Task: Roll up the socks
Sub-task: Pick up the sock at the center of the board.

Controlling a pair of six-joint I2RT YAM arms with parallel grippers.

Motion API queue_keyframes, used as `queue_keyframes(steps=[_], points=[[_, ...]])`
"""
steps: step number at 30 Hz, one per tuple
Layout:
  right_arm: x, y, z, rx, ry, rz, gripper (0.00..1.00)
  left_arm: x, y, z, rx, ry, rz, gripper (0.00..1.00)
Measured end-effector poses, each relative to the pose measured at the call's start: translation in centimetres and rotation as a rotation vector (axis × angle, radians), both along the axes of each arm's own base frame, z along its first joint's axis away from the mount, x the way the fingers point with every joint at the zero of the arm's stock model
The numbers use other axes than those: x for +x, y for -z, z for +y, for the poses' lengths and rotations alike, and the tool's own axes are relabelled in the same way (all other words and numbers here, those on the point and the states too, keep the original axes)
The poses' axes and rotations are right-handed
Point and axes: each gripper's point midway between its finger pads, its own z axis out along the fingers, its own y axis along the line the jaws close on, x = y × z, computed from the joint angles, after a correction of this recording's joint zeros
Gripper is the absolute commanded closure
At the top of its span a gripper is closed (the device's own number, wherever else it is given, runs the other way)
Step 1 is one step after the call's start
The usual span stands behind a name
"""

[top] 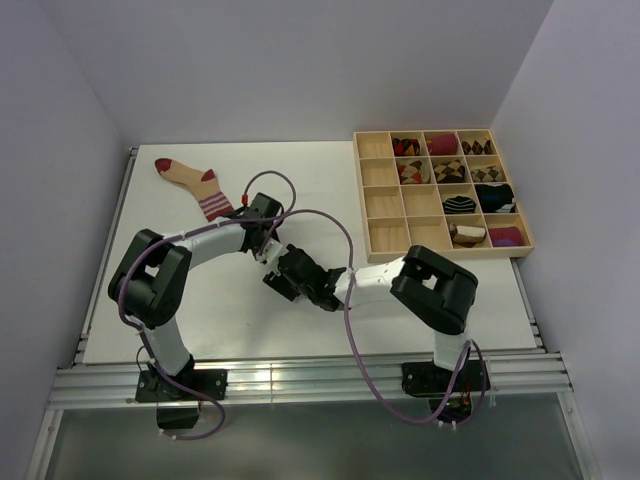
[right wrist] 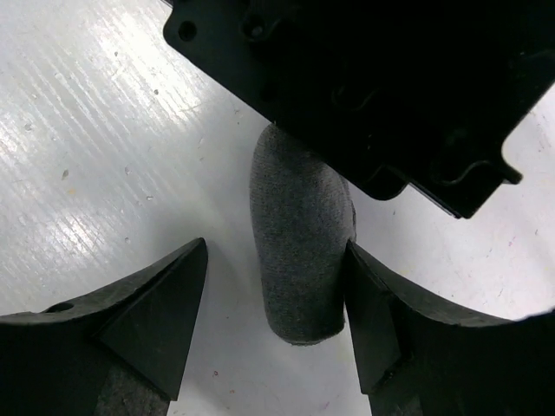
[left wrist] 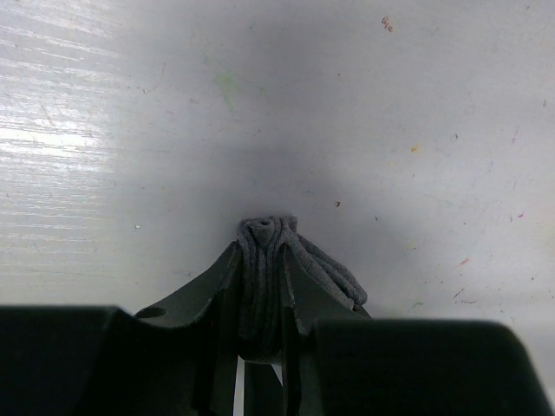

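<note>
In the left wrist view, my left gripper (left wrist: 263,247) is shut on a bunched, rolled part of the grey sock (left wrist: 264,277), just above the white table. In the right wrist view, the sock's free rounded end (right wrist: 299,251) hangs down from under the left gripper's black body (right wrist: 373,87). That end sits between the spread fingers of my open right gripper (right wrist: 276,251), against the right finger (right wrist: 373,312) and apart from the left one. From the top, the two grippers meet mid-table, left (top: 266,246) and right (top: 292,276). The beige sock with dark-red toe and striped cuff (top: 190,180) lies flat at far left.
A wooden compartment tray (top: 385,205) stands at the right, holding several rolled sock bundles, among them argyle (top: 412,172), black (top: 493,196) and magenta (top: 441,146) ones. Purple cables loop over the table between the arms. Walls close in on three sides.
</note>
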Motion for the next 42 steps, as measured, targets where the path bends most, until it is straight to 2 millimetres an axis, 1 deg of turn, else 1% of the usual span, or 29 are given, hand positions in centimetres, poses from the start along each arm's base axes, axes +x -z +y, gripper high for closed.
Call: queue_keyframes(steps=[4, 8, 9, 10, 11, 13, 14, 15, 16, 19, 23, 24, 25, 26, 27, 28, 29, 31, 32, 33, 36, 38, 40, 42], points=[[0.3, 0.1, 0.2, 0.005, 0.008, -0.013, 0.33, 0.0, 0.0, 0.0, -0.004, 0.002, 0.003, 0.93], [0.6, 0.3, 0.5, 0.010, 0.011, -0.018, 0.41, 0.1, 0.0, 0.1, -0.008, 0.001, 0.005, 0.91], [0.7, 0.3, 0.6, 0.011, 0.010, -0.019, 0.48, 0.1, 0.0, 0.2, -0.008, -0.002, 0.006, 0.90], [0.7, 0.4, 0.7, 0.012, 0.011, -0.020, 0.53, 0.2, 0.0, 0.3, -0.007, -0.003, 0.005, 0.89], [0.8, 0.5, 0.8, 0.011, 0.011, -0.021, 0.67, 0.2, 0.1, 0.4, -0.006, -0.004, 0.005, 0.88], [0.8, 0.6, 0.8, 0.006, 0.010, -0.022, 0.82, 0.3, 0.1, 0.5, -0.006, -0.007, 0.004, 0.87], [0.8, 0.6, 0.9, 0.008, 0.009, -0.022, 0.93, 0.4, 0.1, 0.6, -0.005, -0.007, 0.001, 0.86], [0.8, 0.6, 0.9, 0.009, 0.009, -0.022, 0.97, 0.4, 0.1, 0.6, -0.004, -0.006, -0.002, 0.85], [0.8, 0.6, 0.9, 0.011, 0.009, -0.021, 1.00, 0.4, 0.0, 0.6, -0.004, -0.006, -0.003, 0.85], [1.0, 0.6, 0.8, 0.015, 0.011, -0.017, 1.00, 0.4, 0.0, 0.6, -0.001, -0.002, -0.005, 0.80], [0.8, 0.6, 0.8, 0.019, 0.003, -0.005, 1.00, 0.5, 0.0, 0.7, 0.001, -0.003, -0.008, 0.63], [0.7, 0.6, 0.8, 0.025, 0.000, 0.002, 1.00, 0.5, 0.0, 0.7, 0.003, -0.004, -0.008, 0.52], [0.6, 0.6, 0.7, 0.031, 0.000, 0.011, 1.00, 0.5, 0.0, 0.8, 0.007, -0.002, -0.009, 0.45], [0.5, 0.6, 0.6, 0.037, 0.000, 0.020, 1.00, 0.5, 0.1, 0.9, 0.009, -0.004, -0.007, 0.33], [0.3, 0.6, 0.5, 0.043, 0.000, 0.031, 1.00, 0.6, -0.1, 1.1, 0.008, -0.008, -0.011, 0.27], [0.1, 0.6, 0.3, 0.047, -0.001, 0.040, 1.00, 0.8, -0.4, 1.3, 0.008, -0.016, -0.017, 0.22], [-0.2, 0.6, 0.2, 0.053, -0.002, 0.049, 1.00, 1.0, -0.5, 1.7, 0.012, -0.027, -0.017, 0.20], [-0.9, 0.6, -0.3, 0.063, -0.003, 0.069, 1.00, 1.7, -1.0, 3.2, 0.027, -0.068, -0.016, 0.14], [-1.2, 0.6, -0.6, 0.065, -0.002, 0.077, 1.00, 2.3, -1.4, 4.0, 0.030, -0.092, -0.023, 0.10], [-1.5, 0.6, -0.9, 0.067, 0.000, 0.085, 1.00, 3.0, -2.0, 5.0, 0.034, -0.124, -0.035, 0.08], [-2.1, 0.4, -1.6, 0.070, 0.004, 0.106, 1.00, 5.6, -4.9, 7.9, 0.031, -0.218, -0.107, 0.06], [-2.6, 0.3, -2.1, 0.070, 0.009, 0.122, 1.00, 7.1, -7.6, 10.2, 0.024, -0.285, -0.180, 0.06], [-3.2, 0.0, -2.9, 0.067, 0.015, 0.137, 1.00, 7.6, -10.4, 12.2, 0.022, -0.344, -0.252, 0.06], [-3.5, -0.5, -3.7, 0.066, 0.027, 0.155, 1.00, 7.7, -13.3, 14.0, 0.015, -0.391, -0.330, 0.06]])
